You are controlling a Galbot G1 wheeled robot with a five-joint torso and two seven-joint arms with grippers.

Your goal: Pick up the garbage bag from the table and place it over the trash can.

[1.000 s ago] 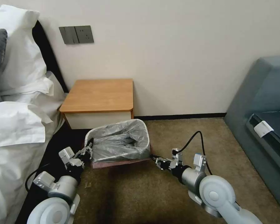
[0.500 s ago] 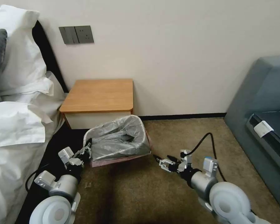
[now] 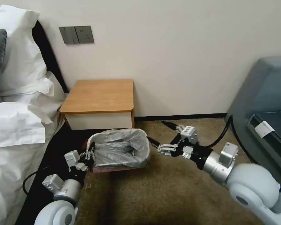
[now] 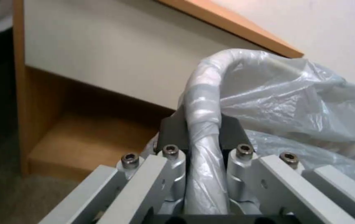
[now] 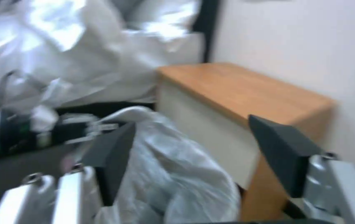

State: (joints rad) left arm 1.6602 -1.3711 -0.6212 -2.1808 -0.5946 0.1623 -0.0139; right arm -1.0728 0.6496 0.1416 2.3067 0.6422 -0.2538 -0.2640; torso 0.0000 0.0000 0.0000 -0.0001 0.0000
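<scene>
- Left gripper [image 3: 90, 155] is clamped on the rolled rim of the trash can [image 3: 145, 137], with the bag plastic pinched between its dark pads [image 4: 173, 130] and the rim.
- Right gripper [image 3: 160, 137] has its fingers spread wide, just beside the can's right side, not touching.
- Garbage bag [image 3: 121, 150] is not on the table; it lines the can, folded over the rim.
- Can hangs above the carpet [image 3: 178, 193], in front of the wooden nightstand [image 3: 100, 95].

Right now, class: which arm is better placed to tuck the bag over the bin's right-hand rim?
Probably the right: its open tool hangs beside that rim, while the left tool clamps the bag-covered left rim of the trash can.
</scene>
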